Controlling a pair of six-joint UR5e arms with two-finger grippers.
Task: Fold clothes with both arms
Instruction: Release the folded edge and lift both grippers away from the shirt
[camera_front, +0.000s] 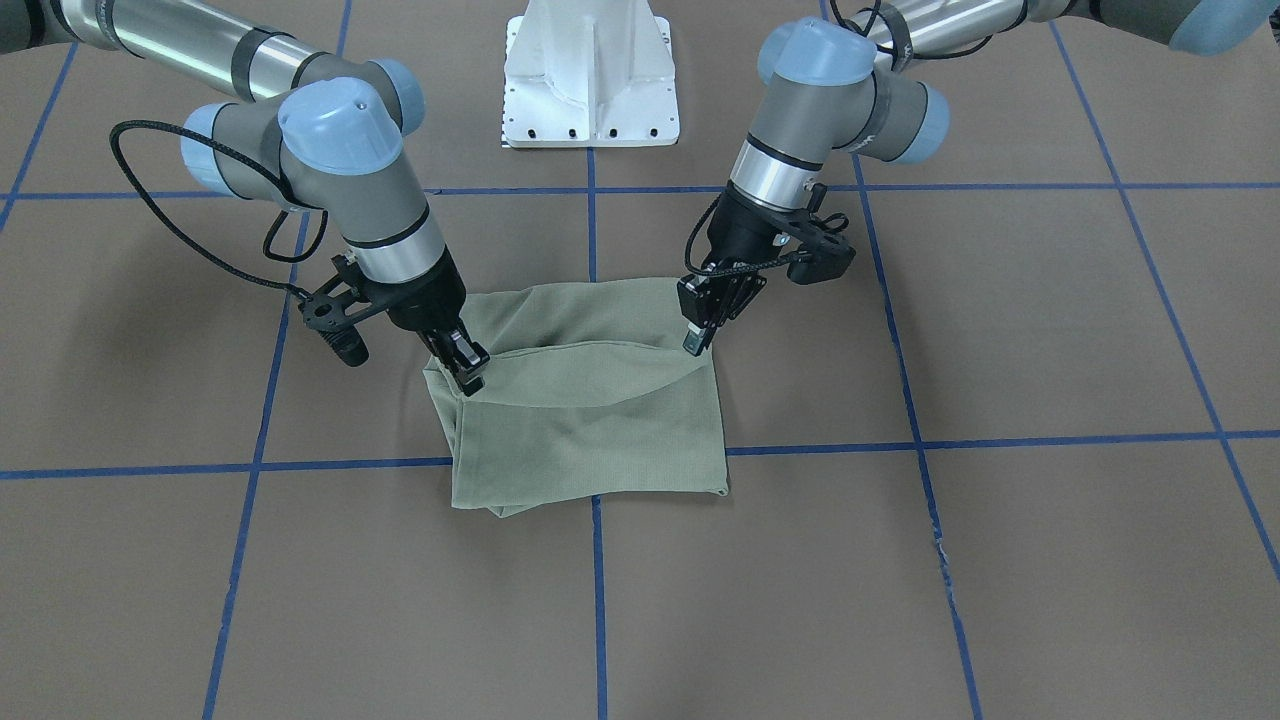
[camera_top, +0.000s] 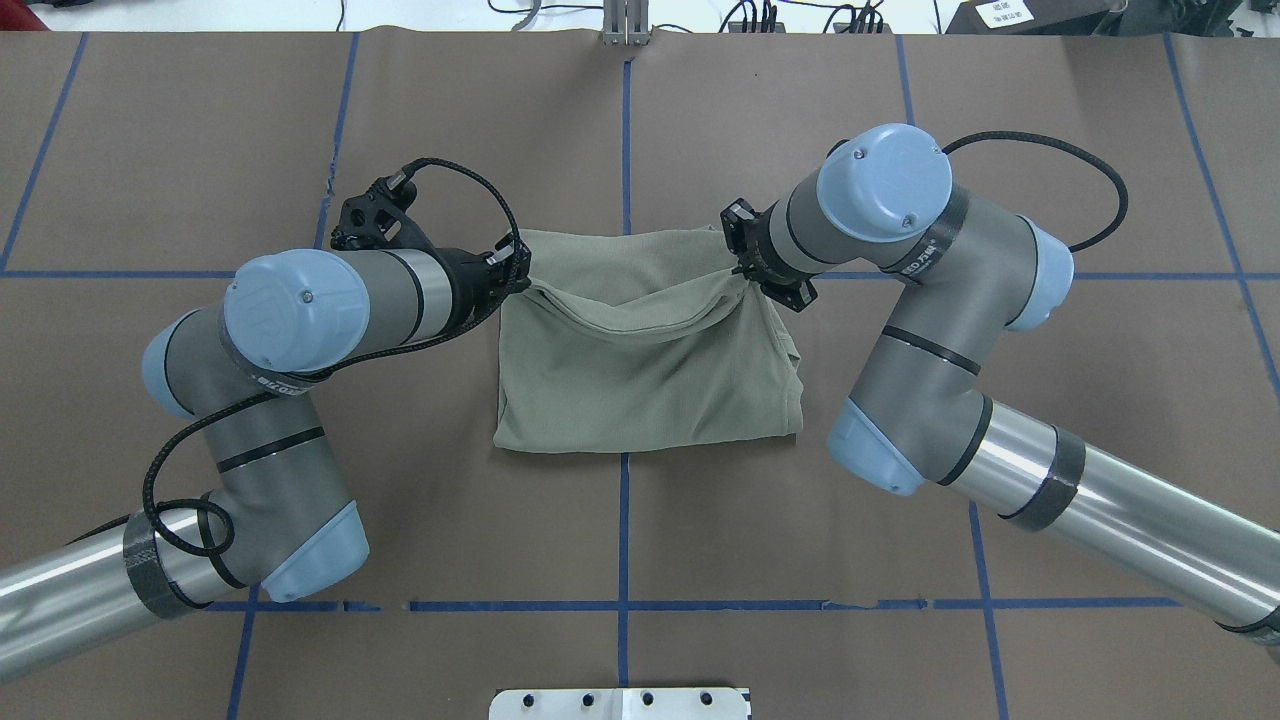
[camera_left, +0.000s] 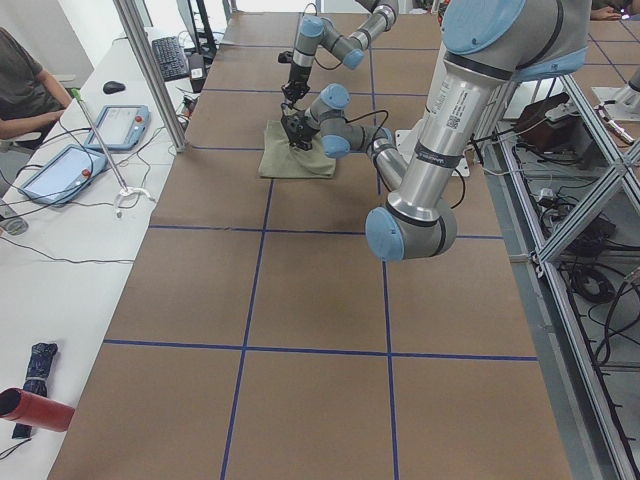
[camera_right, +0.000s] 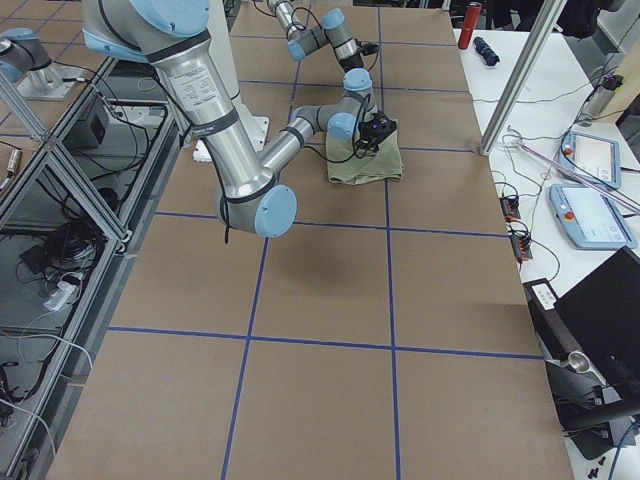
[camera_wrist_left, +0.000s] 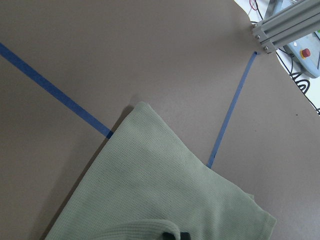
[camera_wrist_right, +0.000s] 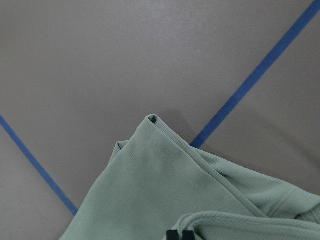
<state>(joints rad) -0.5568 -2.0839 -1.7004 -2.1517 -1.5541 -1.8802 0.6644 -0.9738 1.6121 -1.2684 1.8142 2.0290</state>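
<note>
Your left gripper (camera_front: 693, 340) is pinching one corner of the shirt's (camera_front: 590, 430) upper layer in the front-facing view, jaws closed on the cloth. Your right gripper (camera_front: 468, 372) is pinching the opposite corner of that same layer. The edge between them curves across the garment, which lies as a compact block on the table (camera_front: 1000, 330), straddling a blue tape line (camera_front: 597, 600).

From overhead, the held edge hangs in a shallow sag between the two claws, raised off the layers beneath. The rest lies flat near the middle of the table, in front of the robot.

The left end view shows the shirt far down the table with both arms over it, but the grip is too small to read there. The right end view adds nothing more.

The left wrist camera shows dark fingertips (camera_wrist_left: 184, 235) at the bottom edge with a roll of knit gathered at them. Beyond them a flat corner of the shirt lies on the brown surface. The right wrist camera matches: fingertips (camera_wrist_right: 171, 235) at a bunched hem, with a layered corner beyond.

I judge you're mid-fold, with one layer lifted by both corners. Next you'll need to carry both claws together at even height and pace and take up the slack. Then lay the edge square on the opposite edge and let go. I can't tell which way it should travel.
</note>
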